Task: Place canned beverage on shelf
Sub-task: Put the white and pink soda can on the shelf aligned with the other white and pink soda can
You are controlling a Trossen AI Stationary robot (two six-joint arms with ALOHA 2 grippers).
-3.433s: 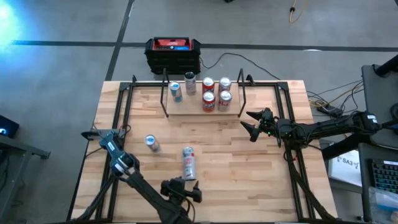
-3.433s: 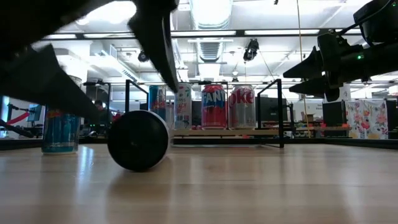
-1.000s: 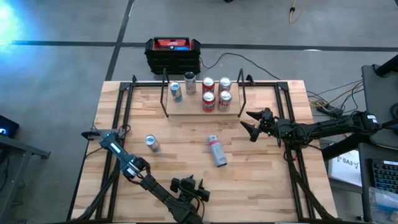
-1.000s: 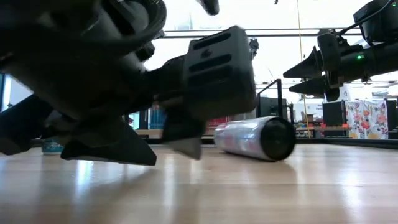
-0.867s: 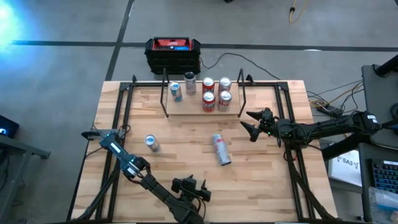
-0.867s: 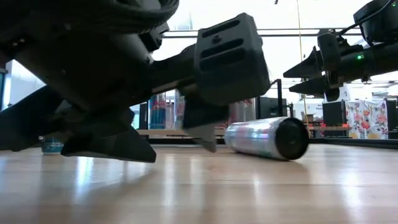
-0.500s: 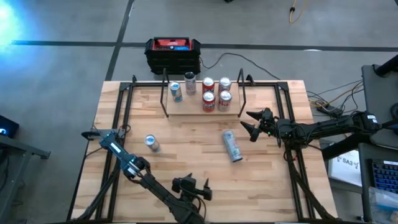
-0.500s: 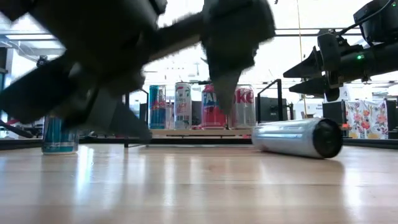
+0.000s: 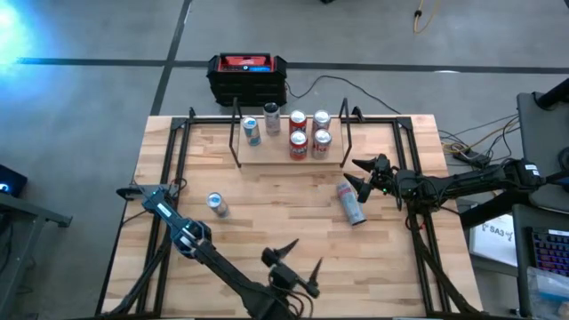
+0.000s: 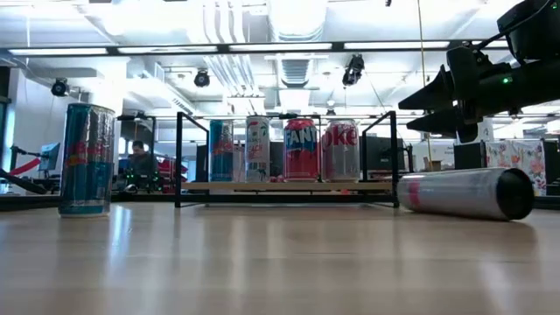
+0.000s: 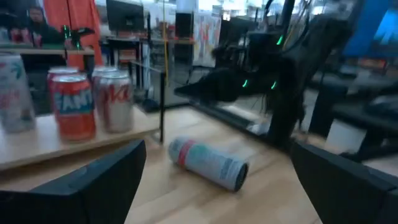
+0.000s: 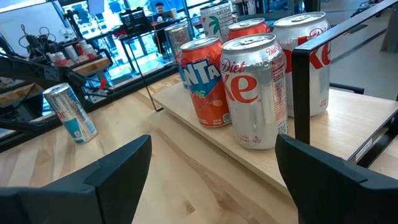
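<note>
A silver can (image 9: 350, 203) is seen lying on the slatted table (image 9: 391, 267) at 3 o'clock (busy lab behind); left gripper (image 9: 293, 263) and right gripper (image 9: 360, 175) are both spread.

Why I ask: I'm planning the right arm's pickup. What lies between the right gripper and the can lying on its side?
Nothing. In the high view the right gripper hangs open right beside the toppled can, with only bare tabletop between them.
</note>
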